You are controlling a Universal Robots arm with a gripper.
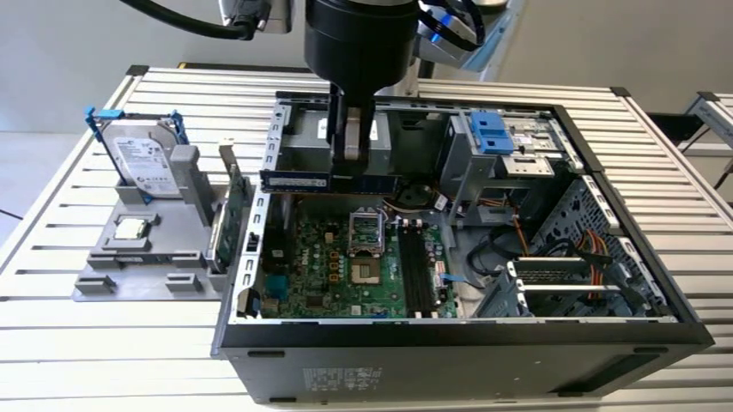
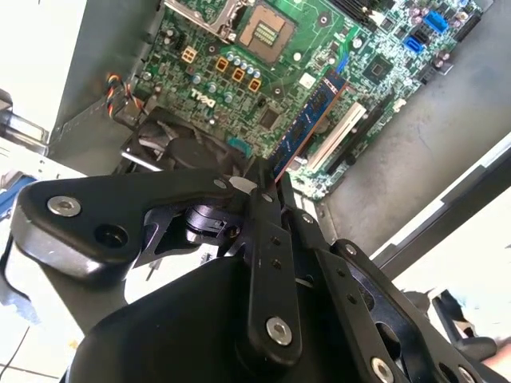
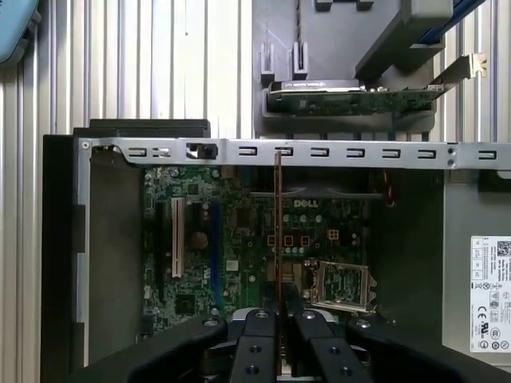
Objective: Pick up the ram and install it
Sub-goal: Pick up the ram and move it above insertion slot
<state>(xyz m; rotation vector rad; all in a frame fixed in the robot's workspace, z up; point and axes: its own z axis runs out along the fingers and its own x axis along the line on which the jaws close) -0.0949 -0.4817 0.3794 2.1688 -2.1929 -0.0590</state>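
Aloft, the pincer [image 1: 352, 161] grips the ram [image 1: 300, 180] (slatted white table [image 1: 81, 339] below).

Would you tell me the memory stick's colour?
The memory stick is dark blue, clearest in the exterior view.

A pale table of ribbed metal slats [image 1: 69, 343] carries two things. An open computer case [image 1: 458, 348] lies on its side across the middle, reaching toward 5 o'clock in the exterior view. Just beside it, at its 9 o'clock, a grey holder [image 1: 126, 290] sits flat on the slats.
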